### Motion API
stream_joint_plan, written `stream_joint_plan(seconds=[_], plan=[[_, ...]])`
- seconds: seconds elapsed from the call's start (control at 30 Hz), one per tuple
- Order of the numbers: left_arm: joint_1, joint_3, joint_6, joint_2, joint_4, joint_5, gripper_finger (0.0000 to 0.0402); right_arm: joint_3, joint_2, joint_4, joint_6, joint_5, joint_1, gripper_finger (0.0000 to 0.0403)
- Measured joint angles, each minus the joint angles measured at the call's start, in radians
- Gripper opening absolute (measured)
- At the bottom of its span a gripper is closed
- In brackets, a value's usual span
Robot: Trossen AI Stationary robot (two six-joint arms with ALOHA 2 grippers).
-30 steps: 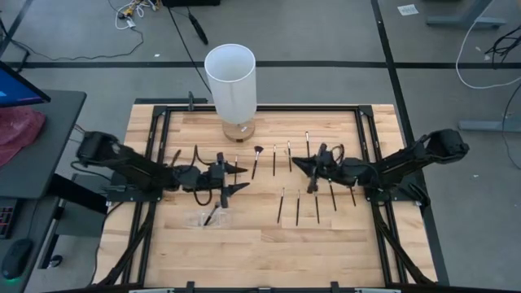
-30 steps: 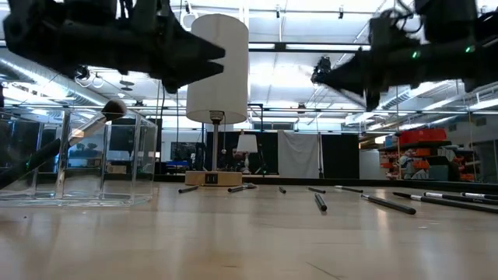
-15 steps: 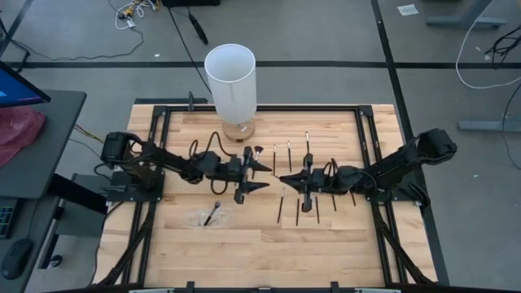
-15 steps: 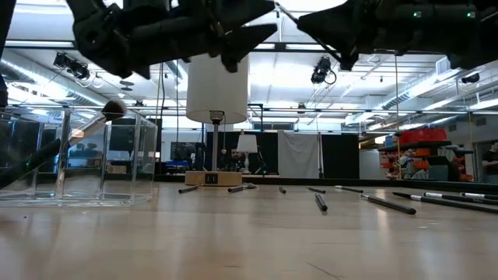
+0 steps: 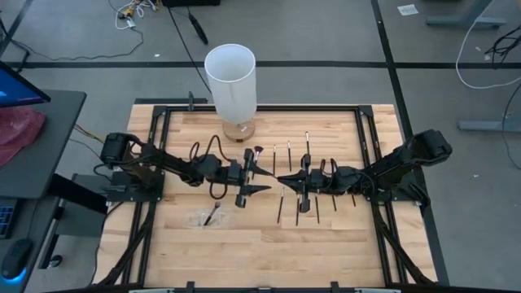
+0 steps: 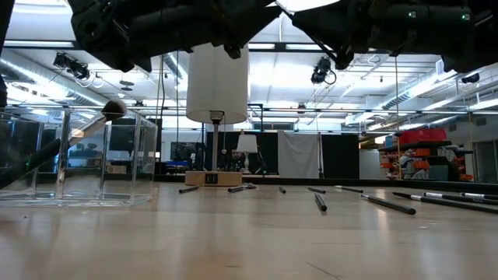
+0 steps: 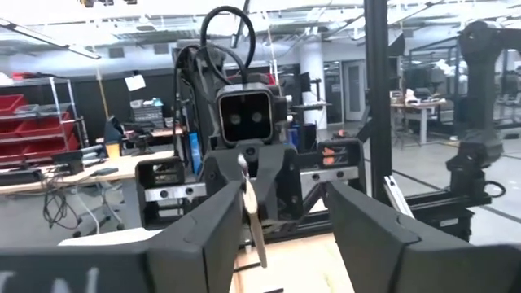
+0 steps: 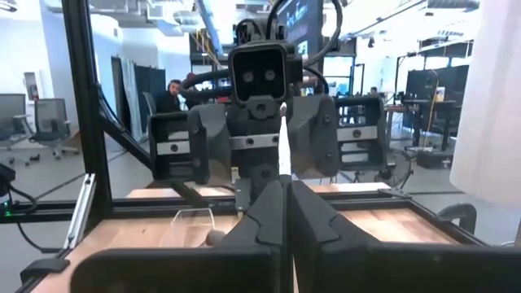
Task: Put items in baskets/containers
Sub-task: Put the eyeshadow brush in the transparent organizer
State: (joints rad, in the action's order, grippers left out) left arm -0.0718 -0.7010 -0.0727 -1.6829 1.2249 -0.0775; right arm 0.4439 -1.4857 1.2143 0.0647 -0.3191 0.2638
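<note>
- Held brush (image 8: 282,138): one, upright, pinched between the closed fingers of the right end effector (image 5: 282,177) above the middle of the worktop (image 5: 244,252).
- Left end effector (image 5: 262,177): facing the right one tip to tip, fingers apart on either side of that same brush (image 7: 247,191); contact with it not discernible.
- Clear container (image 5: 207,217): one, on the worktop's left half a little in front of the middle, just in front of the left end effector.
- Boxed brush (image 6: 58,144): one, leaning slantwise inside the container, rounded bristle head uppermost.
- Loose brushes (image 5: 281,205): at least eight countable from above, lying flat in two rough rows at centre and right of centre; one of them fan-tipped (image 5: 256,153), nearest the white cylinder; others possibly hidden under the arms.
- White cylinder (image 5: 230,80): one, tall, open-topped, on a small wooden base at the back edge.
- Worktop: pale wood planks inside a black metal frame.
- Arms: two, dark, reaching in from the left and right edges.
- Room: grey floor crossed by dark stripes, loose cables, a side desk (image 5: 41,146) with a red cloth at left; beyond, ceiling lights, shelving, a dark curtain and one seated person (image 8: 169,96).
</note>
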Motion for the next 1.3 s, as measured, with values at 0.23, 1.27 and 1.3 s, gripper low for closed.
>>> stream_joint_plan(seconds=[0.23, 1.27, 1.3], plan=[[0.0, -0.039, 0.007, -0.005, 0.0, 0.013, 0.0153, 0.0, 0.0, 0.016, 0.0, 0.0, 0.0, 0.0004], [-0.017, -0.06, -0.018, -0.019, -0.032, 0.0, 0.0009, -0.001, 0.0, 0.014, 0.007, 0.032, 0.001, 0.0004], [-0.018, -0.06, -0.018, -0.019, -0.033, 0.0, 0.0009, -0.001, 0.0, 0.012, 0.007, 0.032, 0.001, 0.0004]])
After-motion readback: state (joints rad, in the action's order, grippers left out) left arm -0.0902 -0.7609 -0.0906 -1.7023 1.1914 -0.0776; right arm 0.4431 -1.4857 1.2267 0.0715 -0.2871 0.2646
